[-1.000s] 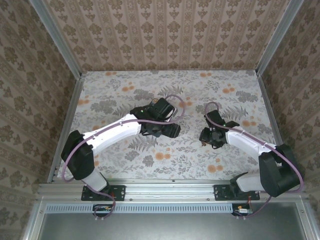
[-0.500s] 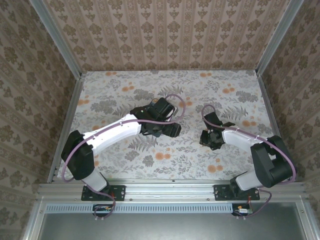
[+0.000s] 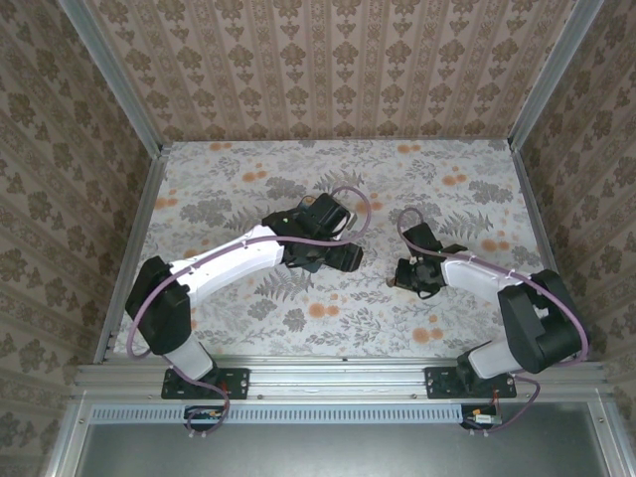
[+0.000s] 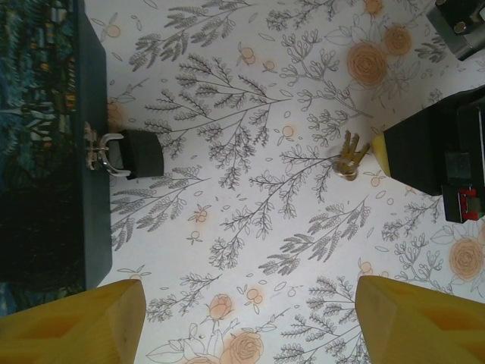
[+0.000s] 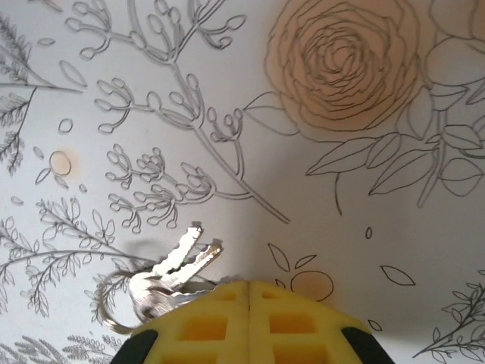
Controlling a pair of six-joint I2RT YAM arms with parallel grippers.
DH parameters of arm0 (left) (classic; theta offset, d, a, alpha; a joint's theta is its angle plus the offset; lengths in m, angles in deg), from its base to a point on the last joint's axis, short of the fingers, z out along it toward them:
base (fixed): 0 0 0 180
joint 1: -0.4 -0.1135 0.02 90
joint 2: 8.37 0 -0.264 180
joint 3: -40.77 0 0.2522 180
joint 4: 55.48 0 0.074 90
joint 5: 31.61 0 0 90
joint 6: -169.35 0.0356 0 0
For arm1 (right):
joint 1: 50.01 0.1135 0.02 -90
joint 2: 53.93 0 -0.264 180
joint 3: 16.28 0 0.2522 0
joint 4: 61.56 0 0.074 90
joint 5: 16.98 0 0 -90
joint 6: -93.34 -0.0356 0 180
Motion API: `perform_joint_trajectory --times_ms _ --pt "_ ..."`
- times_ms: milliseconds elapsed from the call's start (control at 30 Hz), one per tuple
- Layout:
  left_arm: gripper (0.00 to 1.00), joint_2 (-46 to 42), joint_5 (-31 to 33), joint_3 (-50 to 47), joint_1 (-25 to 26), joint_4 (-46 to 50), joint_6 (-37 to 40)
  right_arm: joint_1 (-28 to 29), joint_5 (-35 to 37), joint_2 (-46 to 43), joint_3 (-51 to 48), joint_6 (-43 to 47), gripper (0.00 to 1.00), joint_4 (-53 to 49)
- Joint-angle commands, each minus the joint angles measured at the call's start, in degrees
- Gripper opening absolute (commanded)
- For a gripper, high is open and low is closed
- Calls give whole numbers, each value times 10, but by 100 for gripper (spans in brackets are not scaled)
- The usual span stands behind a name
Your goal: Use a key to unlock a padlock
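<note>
Since the last frame our right fingers have slid left. They are pressed closed, and the key lies on the table at their tips, partly tucked under them. Our left fingers hang wide apart, with the padlock ahead of the left one and the key ahead, nearer the right one.
</note>
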Motion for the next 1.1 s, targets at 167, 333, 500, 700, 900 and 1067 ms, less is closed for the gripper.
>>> perform_joint_trajectory --times_ms 167,333,500,700,900,1067 --pt "74 10 -53 -17 4 -39 -35 -5 -31 -57 -19 45 0 5" --pt "74 5 -49 -21 3 -40 -32 -6 -50 -33 3 -3 21 -2" --pt "74 7 -47 -18 1 -33 -25 3 -44 28 22 -81 40 12" --pt "74 -8 -41 -30 -5 -32 -19 17 -2 44 39 -203 38 -23" --pt "74 -17 -49 -35 -14 -36 -8 38 37 7 42 -359 40 -36" --pt "74 -24 -52 -41 -22 -38 0 56 70 -17 70 -451 48 -65"
